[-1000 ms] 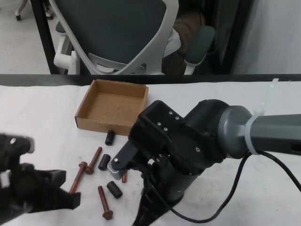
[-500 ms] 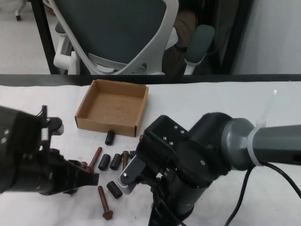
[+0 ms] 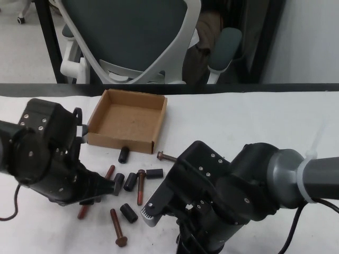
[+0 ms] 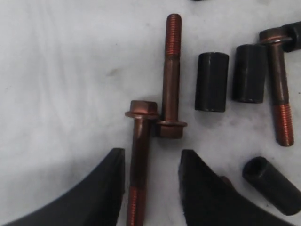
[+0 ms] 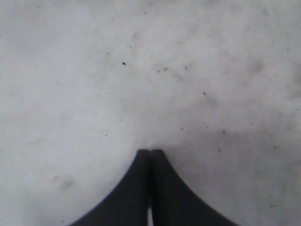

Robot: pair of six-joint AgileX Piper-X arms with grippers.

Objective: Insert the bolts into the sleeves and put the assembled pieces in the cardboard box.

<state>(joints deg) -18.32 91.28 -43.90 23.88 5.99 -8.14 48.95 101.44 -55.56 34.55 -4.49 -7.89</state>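
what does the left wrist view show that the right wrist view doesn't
Left wrist view: the left gripper open, with one bolt lying between its fingers, a second bolt beside it, a third bolt farther off, and black sleeves lying loose. Right wrist view: the right gripper shut on nothing, above a bare patch. Both: dark fingertips over the white bench cover.

The bolts [image 4: 171,75] are copper-brown, the sleeves [image 4: 212,82] black, the cardboard box [image 3: 119,142] tan, the bench [image 3: 238,121] white.
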